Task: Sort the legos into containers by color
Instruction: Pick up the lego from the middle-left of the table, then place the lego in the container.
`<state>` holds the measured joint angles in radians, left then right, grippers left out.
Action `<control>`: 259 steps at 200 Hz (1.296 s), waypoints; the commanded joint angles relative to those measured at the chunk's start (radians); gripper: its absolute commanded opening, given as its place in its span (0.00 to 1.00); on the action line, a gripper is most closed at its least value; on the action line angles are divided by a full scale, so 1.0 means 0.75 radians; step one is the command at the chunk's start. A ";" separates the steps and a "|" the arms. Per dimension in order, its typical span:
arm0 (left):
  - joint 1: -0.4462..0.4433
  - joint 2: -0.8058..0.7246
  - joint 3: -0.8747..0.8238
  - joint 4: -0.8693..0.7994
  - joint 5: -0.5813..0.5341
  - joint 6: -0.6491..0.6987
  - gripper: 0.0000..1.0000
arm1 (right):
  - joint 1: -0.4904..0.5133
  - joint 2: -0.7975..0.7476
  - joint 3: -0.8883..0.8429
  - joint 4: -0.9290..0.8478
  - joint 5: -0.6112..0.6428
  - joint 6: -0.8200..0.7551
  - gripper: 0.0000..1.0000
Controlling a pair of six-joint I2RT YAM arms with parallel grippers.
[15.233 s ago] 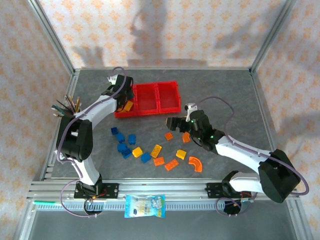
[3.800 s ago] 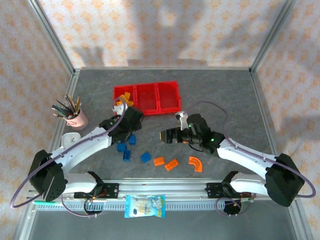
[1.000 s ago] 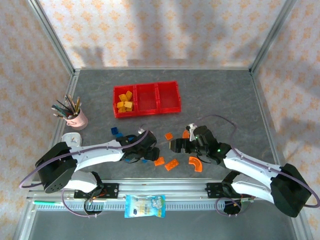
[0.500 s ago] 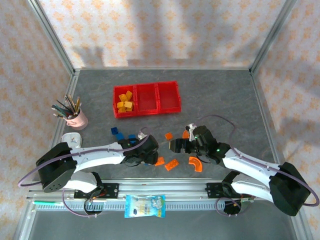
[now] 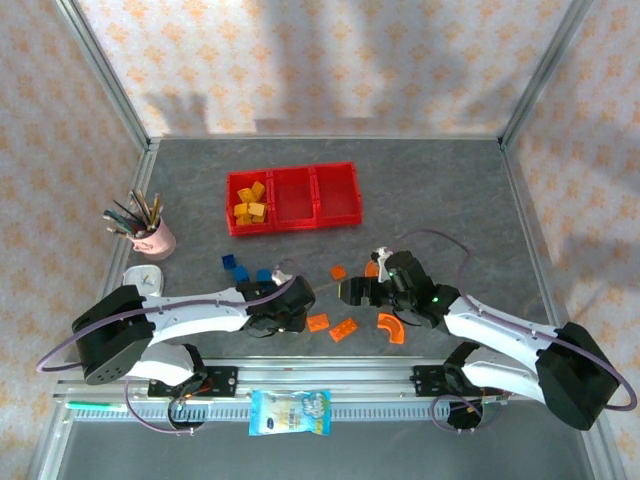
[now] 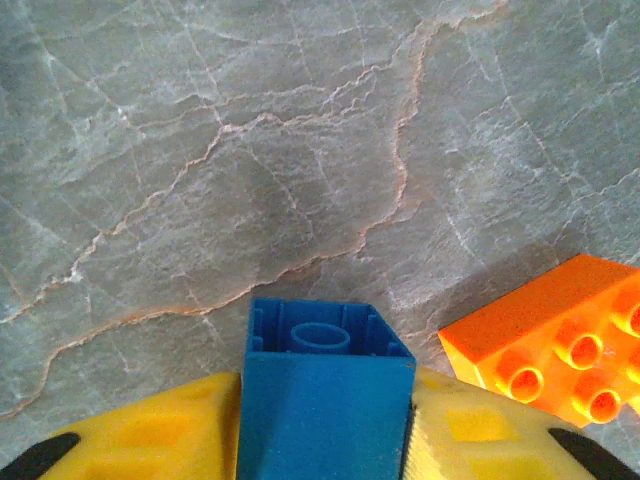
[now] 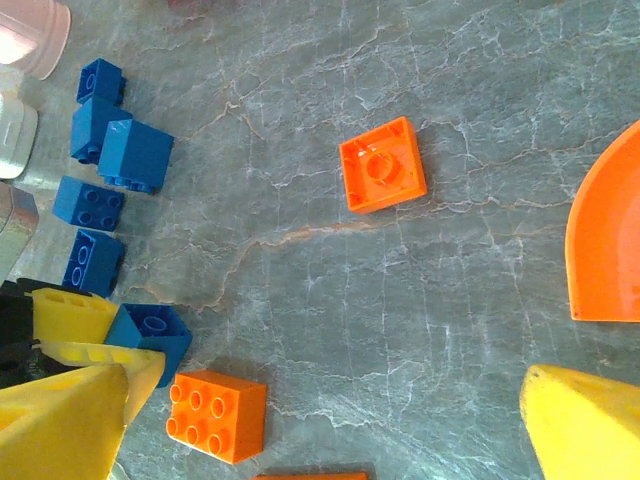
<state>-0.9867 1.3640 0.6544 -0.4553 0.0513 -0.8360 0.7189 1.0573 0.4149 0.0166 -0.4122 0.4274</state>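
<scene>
My left gripper point(image 6: 325, 432) is shut on a blue brick point(image 6: 325, 395), held open side forward just above the stone surface. In the top view it point(image 5: 293, 314) sits low, left of an orange brick point(image 5: 318, 322) point(image 6: 555, 340). My right gripper point(image 5: 350, 292) point(image 7: 325, 430) stands open over bare table. Below it lie an orange six-stud brick point(image 7: 217, 415), an orange square point(image 7: 382, 178) and an orange arc point(image 7: 605, 240). Several loose blue bricks point(image 7: 135, 155) lie to the left. The red containers point(image 5: 315, 195) sit at the back, with yellow bricks point(image 5: 250, 203) in the left bin.
A pink pen cup point(image 5: 152, 238) stands at the left, with a white object point(image 5: 143, 278) in front of it. A blue-and-white snack packet point(image 5: 290, 412) lies on the near rail. More orange pieces point(image 5: 343, 329) and an arc point(image 5: 390, 328) lie between the arms.
My left gripper has closed onto the blue brick and shifted slightly left. The right arm has hardly moved and its jaws stay wide.
</scene>
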 commanded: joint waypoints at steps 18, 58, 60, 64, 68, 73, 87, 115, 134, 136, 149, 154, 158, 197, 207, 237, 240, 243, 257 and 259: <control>-0.006 -0.040 -0.003 -0.047 -0.086 -0.021 0.28 | -0.014 -0.001 0.048 0.027 0.001 -0.028 1.00; -0.003 -0.091 0.015 -0.057 -0.140 -0.048 0.21 | -0.023 -0.011 0.059 0.044 -0.006 -0.018 1.00; -0.003 -0.092 0.018 -0.059 -0.144 -0.049 0.21 | -0.022 -0.012 0.060 0.048 -0.008 -0.018 1.00; -0.001 -0.096 0.024 -0.064 -0.155 -0.050 0.20 | -0.022 -0.014 0.060 0.053 -0.007 -0.014 1.00; 0.000 -0.099 0.033 -0.068 -0.168 -0.051 0.20 | -0.024 -0.016 0.062 0.058 -0.008 -0.011 1.00; 0.006 -0.101 0.047 -0.079 -0.185 -0.051 0.19 | -0.025 -0.016 0.066 0.063 -0.010 -0.007 1.00; 0.033 -0.100 0.092 -0.109 -0.218 -0.055 0.18 | -0.032 -0.017 0.082 0.070 -0.014 0.006 1.00; 0.125 -0.108 0.178 -0.101 -0.261 -0.011 0.17 | -0.055 -0.036 0.116 0.079 0.008 0.023 1.00; 0.227 -0.088 0.276 -0.076 -0.287 0.075 0.16 | -0.083 -0.049 0.137 0.099 0.026 0.034 1.00; 0.237 -0.082 0.292 -0.076 -0.297 0.084 0.16 | -0.087 -0.050 0.141 0.103 0.032 0.035 1.00; 0.303 -0.033 0.402 -0.078 -0.350 0.143 0.16 | -0.106 -0.045 0.161 0.123 0.063 0.047 1.00; 0.329 -0.006 0.440 -0.069 -0.363 0.180 0.16 | -0.113 -0.039 0.171 0.127 0.071 0.048 1.00; 0.355 0.017 0.479 -0.061 -0.374 0.205 0.16 | -0.120 -0.033 0.181 0.130 0.074 0.051 1.00; 0.569 0.283 0.819 0.004 -0.377 0.343 0.16 | -0.140 0.043 0.282 0.118 0.134 0.034 1.00; 0.598 0.348 0.886 0.047 -0.378 0.392 0.16 | -0.142 0.054 0.298 0.114 0.152 0.026 1.00; 0.672 0.593 1.145 0.009 -0.406 0.420 0.16 | -0.149 0.069 0.302 0.145 0.163 0.022 1.00; 0.677 0.616 1.166 0.006 -0.403 0.419 0.16 | -0.149 0.072 0.303 0.148 0.160 0.021 1.00; 0.681 0.636 1.184 0.008 -0.399 0.424 0.16 | -0.149 0.074 0.301 0.151 0.160 0.021 1.00; 0.700 0.715 1.240 0.033 -0.408 0.437 0.16 | -0.152 0.087 0.302 0.152 0.159 0.014 1.00; 0.702 0.717 1.249 0.030 -0.409 0.434 0.17 | -0.153 0.090 0.303 0.152 0.158 0.012 1.00</control>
<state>-0.4835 1.8317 1.5105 -0.4332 -0.2195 -0.5564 0.6128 1.1084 0.6193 0.0994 -0.3229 0.4522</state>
